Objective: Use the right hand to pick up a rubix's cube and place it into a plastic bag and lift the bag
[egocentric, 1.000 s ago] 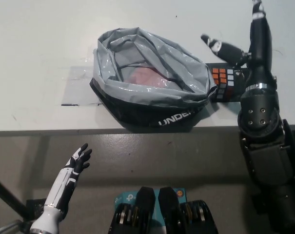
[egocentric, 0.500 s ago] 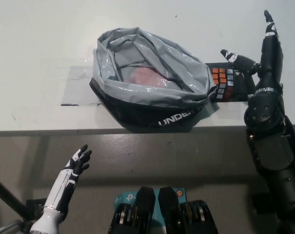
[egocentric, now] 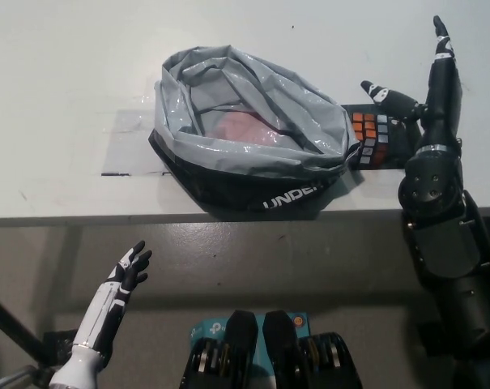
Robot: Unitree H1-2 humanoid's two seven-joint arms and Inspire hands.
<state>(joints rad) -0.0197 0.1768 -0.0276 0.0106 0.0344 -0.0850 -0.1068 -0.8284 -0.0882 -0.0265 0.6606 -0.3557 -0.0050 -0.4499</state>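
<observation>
Since cube [egocentric: 371, 138] sits beside bag [egocentric: 253, 130] on desk [egocentric: 66, 81], my right hand [egocentric: 419, 113] hovers over it, fingers spread, empty; left hand [egocentric: 129, 271] idles low, spread.

Bag [egocentric: 249, 134] on the table [egocentric: 66, 81] near its front edge, cube [egocentric: 371, 136] just right of the bag, right hand [egocentric: 423, 113] over the cube's right side, left hand [egocentric: 127, 271] below the table edge, lower left
</observation>
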